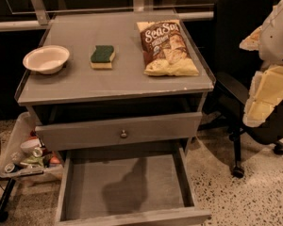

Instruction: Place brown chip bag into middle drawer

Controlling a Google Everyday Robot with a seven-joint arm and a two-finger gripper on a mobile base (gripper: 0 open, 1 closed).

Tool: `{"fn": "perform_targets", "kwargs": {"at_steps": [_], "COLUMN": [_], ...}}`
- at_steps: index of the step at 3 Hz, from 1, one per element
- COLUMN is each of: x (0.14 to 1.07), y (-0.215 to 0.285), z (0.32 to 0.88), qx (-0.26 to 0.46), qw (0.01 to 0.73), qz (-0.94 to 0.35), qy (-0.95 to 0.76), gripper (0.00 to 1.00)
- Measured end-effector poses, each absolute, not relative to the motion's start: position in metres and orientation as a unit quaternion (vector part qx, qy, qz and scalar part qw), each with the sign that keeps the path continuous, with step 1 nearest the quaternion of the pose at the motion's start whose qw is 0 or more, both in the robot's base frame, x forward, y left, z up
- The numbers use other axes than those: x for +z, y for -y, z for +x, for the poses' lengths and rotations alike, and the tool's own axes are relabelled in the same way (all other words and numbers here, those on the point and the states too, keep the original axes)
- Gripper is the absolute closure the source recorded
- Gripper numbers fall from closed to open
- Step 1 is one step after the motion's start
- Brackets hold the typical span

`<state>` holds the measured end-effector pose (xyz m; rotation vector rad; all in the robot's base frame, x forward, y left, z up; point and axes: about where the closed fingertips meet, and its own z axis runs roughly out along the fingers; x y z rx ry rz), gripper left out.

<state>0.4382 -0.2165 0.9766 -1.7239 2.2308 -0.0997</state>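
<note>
- The gripper (265,97), seen as pale white and yellow parts of the arm, was placed at the right edge of the view, to the right of the cabinet and in front of a black office chair (240,36).
- The gripper was open. It was kept well apart from the bag and was not seen touching any object.
- The brown chip bag (167,48) was laid flat on the right rear part of the grey cabinet top (118,84), with its "Sea Salt" script towards the back and its pale yellow bottom edge towards the front.
- A green-and-yellow sponge (103,56) was set near the middle of the top, to the left of the bag and apart from it.
- A pale shallow bowl (46,59) was set upright by the left edge of the top, apart from the sponge.
- A grey drawer front with a small round knob (123,133) was seen just below the top.
- The middle drawer (92,173) was found below that front, drawn out towards the camera, its flat grey floor exposed and crossed by a dark shadow (127,189).
- A light bin (20,135) holding cups and other small items was seen low on the left of the cabinet.
- A speckled floor (245,197) was visible under the chair.
</note>
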Motion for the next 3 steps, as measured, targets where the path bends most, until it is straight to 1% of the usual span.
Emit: {"fn": "perform_targets", "kwargs": {"at_steps": [2, 3], "x": [0.977, 0.972], "y": [0.211, 0.2], "z": [0.448, 0.474], "qx": [-0.029, -0.022], "qw": [0.159, 0.143], "qz": [-0.595, -0.583], "qy": [-0.787, -0.8], "gripper": [0.0, 0.0]}}
